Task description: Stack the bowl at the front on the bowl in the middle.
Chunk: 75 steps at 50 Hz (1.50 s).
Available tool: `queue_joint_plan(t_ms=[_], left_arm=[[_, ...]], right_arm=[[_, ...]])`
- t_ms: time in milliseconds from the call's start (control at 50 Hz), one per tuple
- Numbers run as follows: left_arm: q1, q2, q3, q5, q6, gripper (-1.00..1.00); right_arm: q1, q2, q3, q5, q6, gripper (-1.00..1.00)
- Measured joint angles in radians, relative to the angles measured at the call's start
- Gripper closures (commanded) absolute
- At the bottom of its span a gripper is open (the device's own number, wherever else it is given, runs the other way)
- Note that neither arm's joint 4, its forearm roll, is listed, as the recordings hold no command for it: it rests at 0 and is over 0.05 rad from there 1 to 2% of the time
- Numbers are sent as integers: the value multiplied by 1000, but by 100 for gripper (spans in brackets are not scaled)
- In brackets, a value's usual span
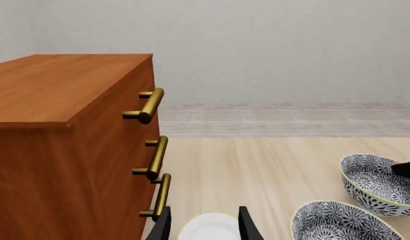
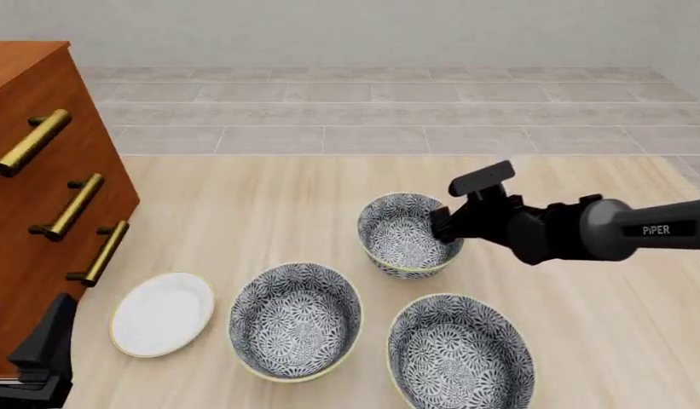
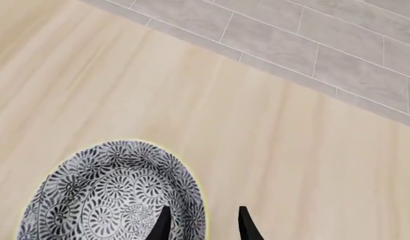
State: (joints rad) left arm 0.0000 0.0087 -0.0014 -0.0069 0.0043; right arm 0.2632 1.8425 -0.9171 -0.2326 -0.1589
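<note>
Three alike grey-and-white floral bowls stand on the table. The bowl at the front point(image 2: 404, 232) point(image 1: 371, 184) point(image 3: 105, 197) is the one farthest out from the arms. My right gripper point(image 2: 444, 228) point(image 3: 202, 222) is open at this bowl's right rim, one finger inside the bowl and one outside, so the rim lies between them. The bowl in the middle point(image 2: 295, 319) point(image 1: 341, 224) sits nearer and to the left, untouched. My left gripper point(image 1: 205, 227) point(image 2: 45, 345) stays open and empty at the near left, beside the white plate.
A third floral bowl point(image 2: 461, 354) stands nearest, at the right. A plain white plate point(image 2: 162, 313) point(image 1: 208, 226) lies at the near left. A wooden drawer cabinet point(image 2: 31, 179) point(image 1: 65, 150) with brass handles fills the left side. Tiled floor lies beyond the table.
</note>
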Motion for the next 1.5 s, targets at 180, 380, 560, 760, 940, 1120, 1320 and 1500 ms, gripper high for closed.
queue_joint_plan(t_ms=[180, 380, 560, 760, 940, 1120, 1320, 1500], left_arm=[[0, 2, 0, -1, 0, -100], [0, 1, 0, -1, 0, -100], [0, 1, 0, -1, 0, -100], [0, 1, 0, -1, 0, -100], [0, 1, 0, -1, 0, -100], [0, 1, 0, -1, 0, -100], [0, 1, 0, -1, 0, -100], [0, 1, 0, -1, 0, -100]], right_arm=[[8, 25, -4, -10, 14, -100], [15, 54, -9, -23, 25, -100], [16, 78, -14, -34, 29, -100], [16, 80, -16, -44, 25, 100], [15, 70, -12, -46, 22, 100], [18, 33, -8, -29, 16, 100], [33, -81, -7, 44, 14, 100], [46, -196, -20, 125, 7, 100]])
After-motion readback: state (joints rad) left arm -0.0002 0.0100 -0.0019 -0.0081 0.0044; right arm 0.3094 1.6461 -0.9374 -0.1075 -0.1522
